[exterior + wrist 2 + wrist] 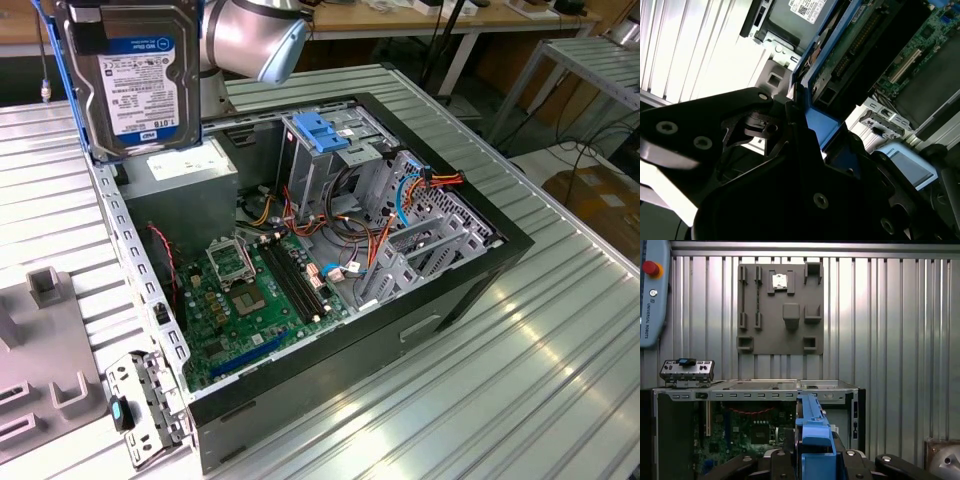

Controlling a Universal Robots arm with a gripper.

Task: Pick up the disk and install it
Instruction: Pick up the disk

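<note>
The disk (130,75), a silver drive with a white-and-blue label and blue side rails, hangs upright in the air above the case's far corner on the exterior view's left. In the first wrist view the disk (811,425) shows edge-on, with my gripper (812,465) shut on its blue rail from both sides. In the second wrist view the disk (850,45) shows its circuit-board side, and the black fingers (795,125) clamp its blue rail. The silver arm joint (255,35) sits just beside the disk.
The open computer case (480,250) lies on the ribbed metal table, with motherboard (250,290), blue-topped drive cage (325,130) and grey power-supply box (190,170) inside. A grey fixture plate (780,310) and a metal bracket (686,370) lie to the left of the case in the exterior view. A pendant (652,290) sits at the edge.
</note>
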